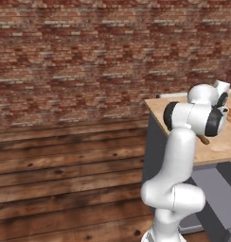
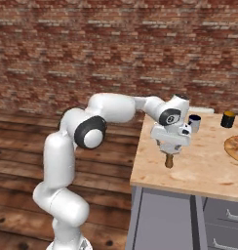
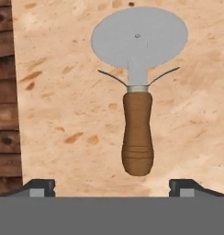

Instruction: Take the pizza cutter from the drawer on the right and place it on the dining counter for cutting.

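The pizza cutter (image 3: 137, 92) lies flat on the dining counter (image 3: 63, 101), grey wheel at the top of the hand view and brown wooden handle pointing toward the hand. My gripper (image 3: 113, 187) hovers just above the handle end. It is open, with its fingertips (image 3: 40, 186) far apart on either side and touching nothing. In the right base view the gripper (image 2: 169, 149) points down over the handle (image 2: 168, 161), close to the near left corner of the dining counter (image 2: 204, 166). The left base view has the handle tip (image 1: 204, 140) poking out behind my arm.
A whitish-grey mug (image 2: 194, 123) and a black cup (image 2: 228, 119) stand at the counter's back. A pizza (image 2: 235, 146) lies at the right. Grey drawer fronts with silver handles (image 2: 231, 215) sit under the top. Wooden floor (image 1: 65, 179) and a brick wall lie to the left.
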Controlling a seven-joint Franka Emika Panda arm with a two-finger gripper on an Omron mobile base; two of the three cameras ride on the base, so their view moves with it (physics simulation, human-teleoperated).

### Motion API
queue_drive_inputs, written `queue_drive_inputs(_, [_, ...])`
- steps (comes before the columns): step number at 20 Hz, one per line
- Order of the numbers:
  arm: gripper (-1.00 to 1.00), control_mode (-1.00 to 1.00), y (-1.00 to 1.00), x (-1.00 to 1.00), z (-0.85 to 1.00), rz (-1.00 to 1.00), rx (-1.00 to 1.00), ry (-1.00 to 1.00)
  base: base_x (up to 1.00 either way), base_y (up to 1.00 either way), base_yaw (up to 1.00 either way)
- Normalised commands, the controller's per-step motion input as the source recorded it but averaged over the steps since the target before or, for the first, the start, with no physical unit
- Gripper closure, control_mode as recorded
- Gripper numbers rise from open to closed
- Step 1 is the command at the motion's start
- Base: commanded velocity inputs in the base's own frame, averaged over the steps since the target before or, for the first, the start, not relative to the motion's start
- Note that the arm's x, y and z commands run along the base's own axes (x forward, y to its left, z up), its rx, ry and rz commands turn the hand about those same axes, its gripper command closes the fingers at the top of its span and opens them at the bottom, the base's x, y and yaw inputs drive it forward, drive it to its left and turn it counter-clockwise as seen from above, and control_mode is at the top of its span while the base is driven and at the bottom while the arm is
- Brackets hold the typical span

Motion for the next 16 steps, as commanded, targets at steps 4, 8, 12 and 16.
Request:
queue_drive_inputs(4, [-1.0,-1.0,0.52,-0.82,0.67,-0.01,-0.02,0.06,0.0,0.0,0.0])
queue_drive_inputs(8, [-1.0,-1.0,0.77,-0.99,0.63,-0.01,0.0,0.09,0.0,0.0,0.0])
queue_drive_inputs(12, [-1.0,-1.0,0.78,-1.0,0.44,0.0,0.0,0.16,0.0,0.0,0.0])
queue_drive_inputs(16, [-1.0,-1.0,0.8,-1.0,0.41,0.0,0.0,0.18,0.0,0.0,0.0])
